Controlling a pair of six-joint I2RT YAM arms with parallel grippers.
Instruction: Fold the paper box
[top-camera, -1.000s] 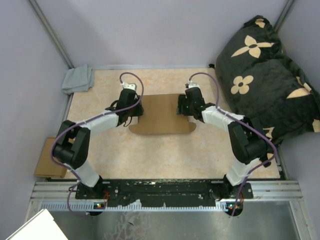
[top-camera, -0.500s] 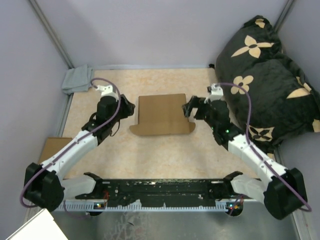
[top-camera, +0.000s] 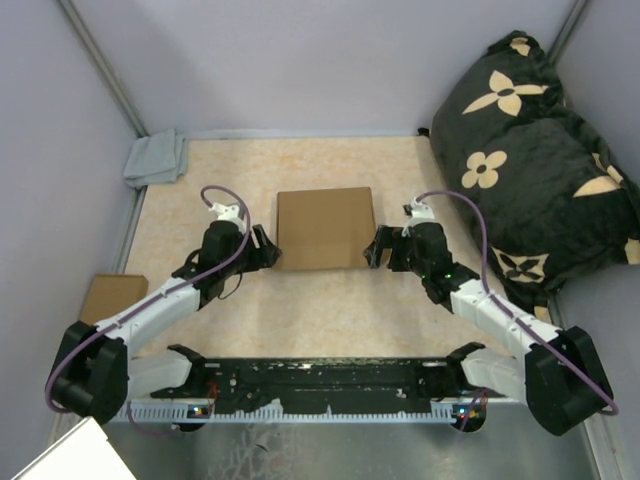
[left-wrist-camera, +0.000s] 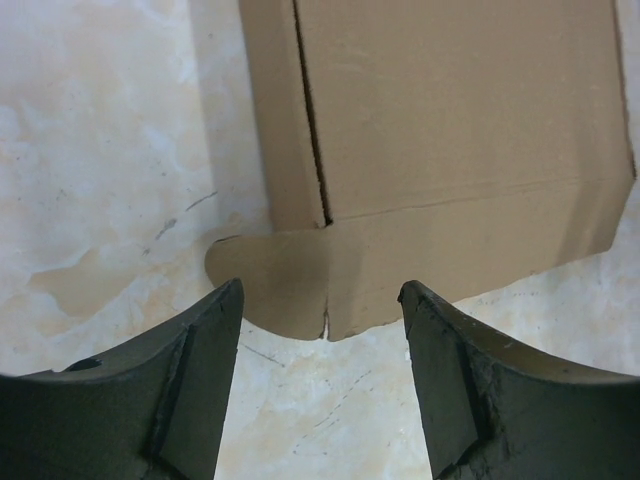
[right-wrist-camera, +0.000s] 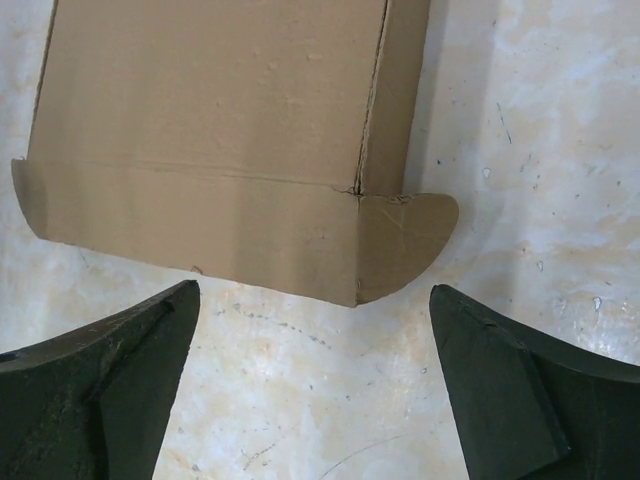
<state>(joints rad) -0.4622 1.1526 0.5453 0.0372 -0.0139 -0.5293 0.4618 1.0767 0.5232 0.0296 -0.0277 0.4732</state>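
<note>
While paper box (top-camera: 325, 228) sits btwn them | L gripper (top-camera: 267, 248) wide | R gripper (top-camera: 375, 247) wide

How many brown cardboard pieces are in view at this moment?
2. The paper box lies in the middle of the table; a smaller cardboard piece sits off the table's left edge. None seems hidden.

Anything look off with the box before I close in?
Nothing spilled. The paper box looks sound, but its two near rounded corner tabs splay flat on the table, untucked; one has a short slit at its edge. The left gripper and right gripper are open, off the box.
</note>
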